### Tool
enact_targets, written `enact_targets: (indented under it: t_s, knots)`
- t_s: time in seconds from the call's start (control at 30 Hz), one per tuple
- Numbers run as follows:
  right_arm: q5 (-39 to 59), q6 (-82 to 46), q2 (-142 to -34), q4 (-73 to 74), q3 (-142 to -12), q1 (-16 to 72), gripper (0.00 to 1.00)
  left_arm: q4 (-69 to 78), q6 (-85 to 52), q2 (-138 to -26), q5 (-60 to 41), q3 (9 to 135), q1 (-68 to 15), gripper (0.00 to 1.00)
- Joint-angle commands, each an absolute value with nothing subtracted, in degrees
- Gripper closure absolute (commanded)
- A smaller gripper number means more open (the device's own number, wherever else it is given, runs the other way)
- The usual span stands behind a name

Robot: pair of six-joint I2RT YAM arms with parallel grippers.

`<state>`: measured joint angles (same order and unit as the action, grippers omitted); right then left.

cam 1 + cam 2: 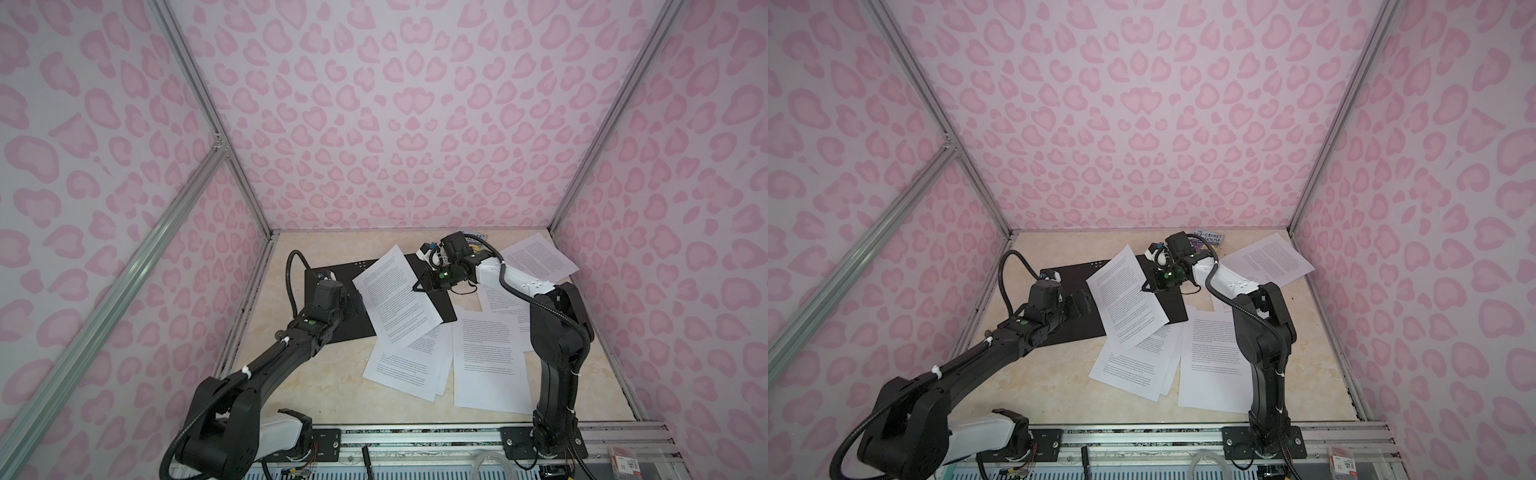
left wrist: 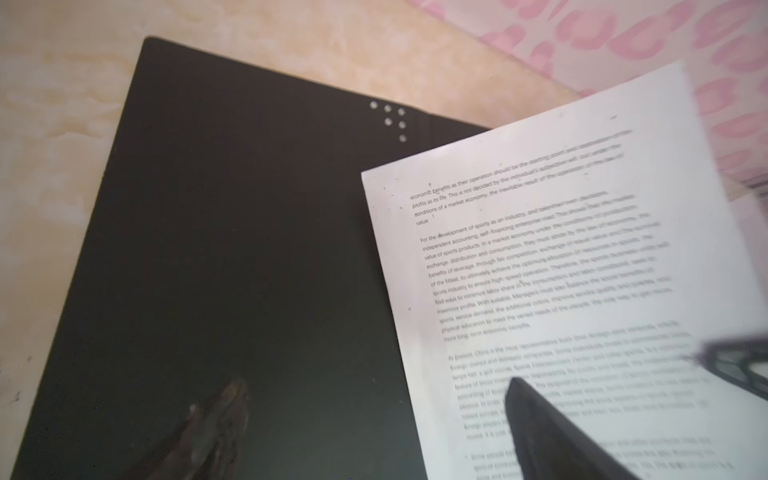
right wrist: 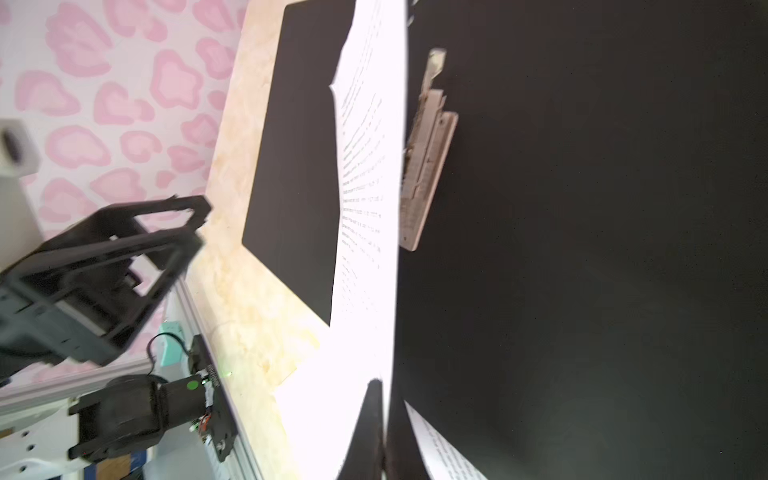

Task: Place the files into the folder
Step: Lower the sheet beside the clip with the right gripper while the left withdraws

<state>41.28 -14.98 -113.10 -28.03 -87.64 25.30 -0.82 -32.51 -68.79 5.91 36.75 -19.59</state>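
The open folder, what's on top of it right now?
One sheet, pinched by the right jaws, slants over the folder, across its black inside. The spine clip shows beside it. What lies beneath the sheet is covered.

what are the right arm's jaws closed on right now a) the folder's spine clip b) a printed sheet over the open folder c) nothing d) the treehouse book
b: the right jaws are shut on the edge of a printed sheet, held slanted across the open folder.
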Motion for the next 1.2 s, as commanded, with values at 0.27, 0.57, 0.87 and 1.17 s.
enact_targets:
  t_s: [0.27, 0.57, 0.87, 1.17]
  knots:
    - [25.84, -20.98, -106.74, -25.34, -81.53, 19.15, 1.00, 19.82, -29.78, -44.85, -4.25, 22.89, -25.90, 0.02]
    - [24.32, -19.15, -110.31, -29.82, -84.64, 17.59, 1.00, 17.81, -28.83, -47.98, -5.43, 25.68, -27.95, 0.02]
    - [27.16, -18.21, -112.47, -27.57, -87.37, 19.63, 1.00, 16.70, -28.44, -49.13, -4.86, 26.39, -27.95, 0.02]
    - [30.27, -16.92, -114.16, -26.29, -89.72, 21.64, 1.00, 16.09, -28.22, -50.56, -4.23, 26.98, -27.95, 0.02]
